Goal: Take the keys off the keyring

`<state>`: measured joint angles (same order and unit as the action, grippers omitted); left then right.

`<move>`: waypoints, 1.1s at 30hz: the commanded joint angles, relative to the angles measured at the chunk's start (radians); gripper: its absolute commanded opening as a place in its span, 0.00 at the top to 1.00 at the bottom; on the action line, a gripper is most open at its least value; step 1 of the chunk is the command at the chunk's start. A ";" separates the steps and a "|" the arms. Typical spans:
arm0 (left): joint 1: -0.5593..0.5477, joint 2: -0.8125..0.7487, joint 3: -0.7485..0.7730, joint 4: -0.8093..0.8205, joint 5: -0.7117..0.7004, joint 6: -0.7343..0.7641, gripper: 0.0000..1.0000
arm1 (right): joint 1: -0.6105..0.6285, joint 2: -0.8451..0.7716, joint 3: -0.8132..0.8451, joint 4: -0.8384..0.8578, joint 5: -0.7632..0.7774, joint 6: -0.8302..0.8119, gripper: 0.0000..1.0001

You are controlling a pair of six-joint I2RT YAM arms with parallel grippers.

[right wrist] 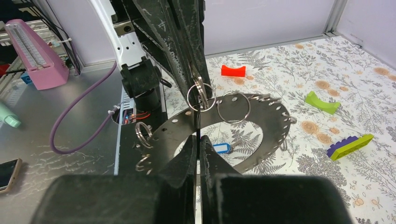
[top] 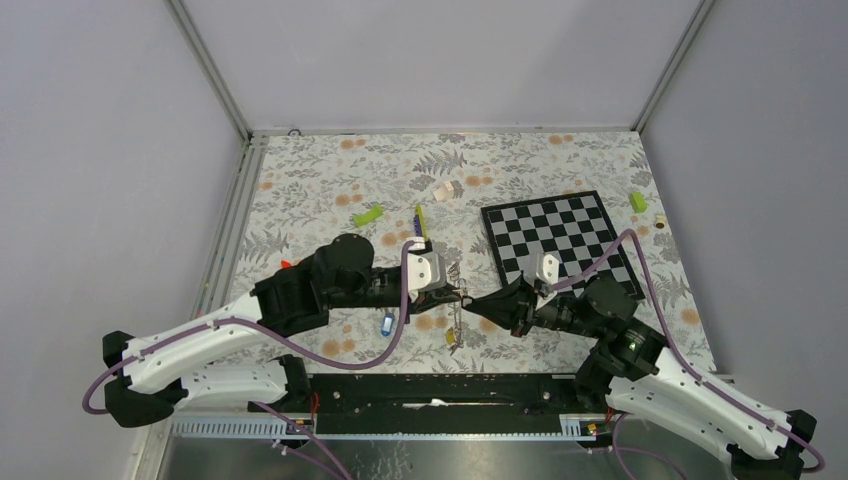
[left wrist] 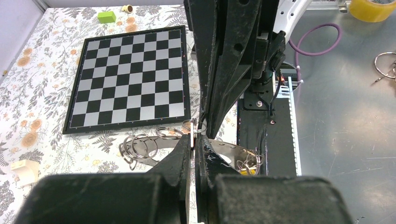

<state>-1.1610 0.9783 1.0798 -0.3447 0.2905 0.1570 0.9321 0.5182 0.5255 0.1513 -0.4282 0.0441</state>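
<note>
**Mid-task: working a split ring off the keyring**

Both arms meet over the middle of the table with the keyring (right wrist: 276, 128) held off the surface between them. It is a flat, perforated metal hoop, tilted, with several small rings threaded through its holes.

The left gripper (left wrist: 194, 142) has its fingers closed on one split ring (right wrist: 188, 99) that hangs through a hole in the hoop's near side. The right gripper (right wrist: 197, 140) comes in from the opposite side, fingers also closed. They appear clamped on the hoop's band just under that split ring, though the contact itself is too tight to read for certain. The two sets of fingertips are almost touching, with the split ring between them.

A blue key (right wrist: 220, 148) lies loose on the table, seen through the hoop's hollow centre, so at least one key looks to be off. A yellow key (top: 452, 338) sits just below the hoop. By the left wrist view it seems to hang from a cluster of small rings on the hoop, but I cannot tell for sure. No black key is visible.

The step in hand looks like freeing this split ring. The next move probably calls for the right gripper to hold the hoop firm. Meanwhile the left would turn and draw the split ring so its coil winds out of the hole, without either grip slipping on thin metal.
</note>
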 commanded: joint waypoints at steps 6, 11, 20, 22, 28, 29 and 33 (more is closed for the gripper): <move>0.001 -0.056 -0.067 0.161 -0.030 -0.057 1.00 | 0.002 -0.050 0.130 -0.115 0.029 0.056 1.00; 0.001 -0.064 -0.108 0.201 -0.020 -0.088 1.00 | 0.002 0.025 0.263 -0.283 0.031 0.116 1.00; 0.001 -0.079 -0.168 0.244 -0.012 -0.121 1.00 | 0.002 0.202 0.457 -0.535 0.046 0.162 1.00; 0.001 -0.084 -0.181 0.244 -0.013 -0.132 0.98 | 0.002 0.217 0.478 -0.556 0.054 0.169 1.00; 0.001 -0.113 -0.195 0.237 -0.002 -0.136 0.84 | 0.002 0.252 0.554 -0.662 0.057 0.126 1.00; 0.001 -0.116 -0.200 0.238 -0.006 -0.130 0.82 | 0.002 0.253 0.557 -0.675 0.062 0.118 1.00; 0.001 -0.111 -0.205 0.244 -0.018 -0.118 0.82 | 0.002 0.251 0.559 -0.685 0.079 0.089 1.00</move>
<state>-1.1603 0.8822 0.8757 -0.1581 0.2760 0.0322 0.9325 0.7757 1.0336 -0.5217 -0.3782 0.1745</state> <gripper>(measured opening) 0.182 0.022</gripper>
